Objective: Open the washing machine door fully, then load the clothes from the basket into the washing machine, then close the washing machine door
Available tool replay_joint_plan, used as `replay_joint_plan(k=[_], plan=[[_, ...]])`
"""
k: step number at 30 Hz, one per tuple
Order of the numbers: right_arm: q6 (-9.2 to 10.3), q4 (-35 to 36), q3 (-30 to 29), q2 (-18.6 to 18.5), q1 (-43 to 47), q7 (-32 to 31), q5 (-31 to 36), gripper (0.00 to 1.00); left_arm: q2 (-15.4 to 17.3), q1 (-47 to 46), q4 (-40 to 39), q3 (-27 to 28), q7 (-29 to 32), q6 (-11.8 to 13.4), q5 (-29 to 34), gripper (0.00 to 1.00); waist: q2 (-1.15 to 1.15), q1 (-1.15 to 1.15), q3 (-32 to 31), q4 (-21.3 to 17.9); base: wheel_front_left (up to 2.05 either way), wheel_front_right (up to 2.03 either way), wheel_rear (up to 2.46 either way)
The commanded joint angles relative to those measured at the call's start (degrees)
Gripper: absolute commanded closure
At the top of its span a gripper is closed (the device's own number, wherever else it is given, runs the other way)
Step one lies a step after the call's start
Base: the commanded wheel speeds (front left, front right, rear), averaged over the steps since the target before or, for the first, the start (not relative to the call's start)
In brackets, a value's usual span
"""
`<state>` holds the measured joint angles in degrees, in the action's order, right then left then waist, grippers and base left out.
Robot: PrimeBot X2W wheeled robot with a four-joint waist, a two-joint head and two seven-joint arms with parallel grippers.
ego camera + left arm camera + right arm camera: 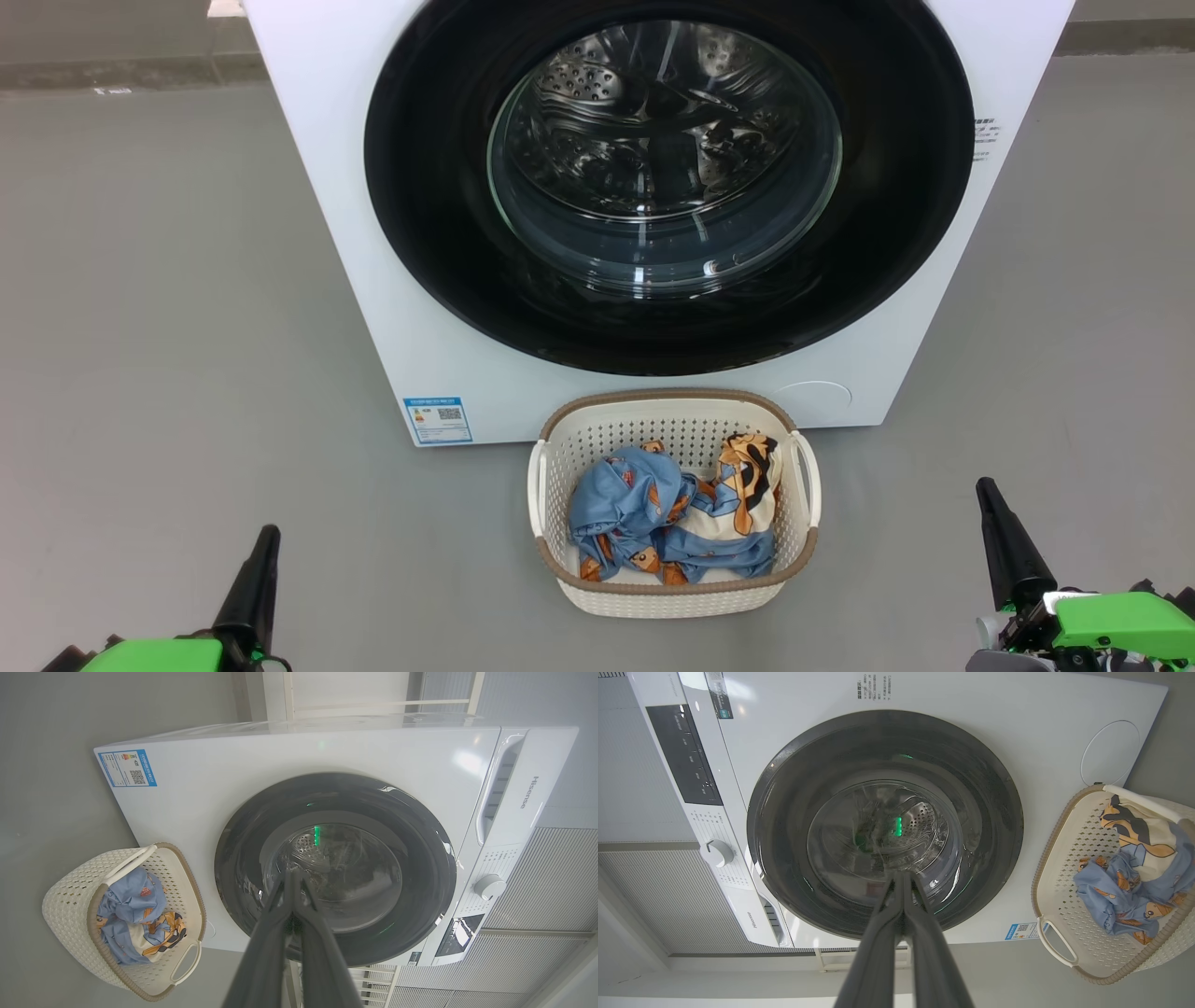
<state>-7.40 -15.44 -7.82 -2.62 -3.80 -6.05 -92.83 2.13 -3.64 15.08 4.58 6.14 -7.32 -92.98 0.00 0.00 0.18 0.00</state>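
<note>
Door shut: the washing machine door [665, 159] sits flush in the white front of the washing machine [317, 140], glass bowl facing you, steel drum showing behind it. Your left gripper [266, 541] and right gripper [988, 495] sit low at either side. Both wrist views show each one's two dark fingers pressed together on nothing. The door lies ahead of both and up, centred between them, so neither arm is clearly nearer. I can't tell which edge of the black rim carries the catch, and that's what should settle which arm goes. The basket [672, 399] stands on the floor just before the machine, between your grippers, with the clothes [653, 513] heaped inside. You'll need to reach over or round it, I'd judge.
</note>
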Motion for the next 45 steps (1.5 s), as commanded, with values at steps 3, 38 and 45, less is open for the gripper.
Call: replay_joint_plan(k=[3,38,45], plan=[[-0.09,1.4,1.3,-0.3,-2.4,-0.4,0.6,1.0,0.8,-2.5,-1.1,1.9,0.3,-0.2,0.8,1.0,0.0,0.0,0.0,0.0,0.0,0.0,0.0],[-0.09,1.4,1.3,-0.3,-2.4,-0.4,0.6,1.0,0.8,-2.5,-1.1,1.9,0.3,-0.2,0.8,1.0,0.0,0.0,0.0,0.0,0.0,0.0,0.0],[-0.09,1.4,1.3,-0.3,-2.4,-0.4,0.6,1.0,0.8,-2.5,-1.1,1.9,0.3,-0.2,0.8,1.0,0.0,0.0,0.0,0.0,0.0,0.0,0.0]])
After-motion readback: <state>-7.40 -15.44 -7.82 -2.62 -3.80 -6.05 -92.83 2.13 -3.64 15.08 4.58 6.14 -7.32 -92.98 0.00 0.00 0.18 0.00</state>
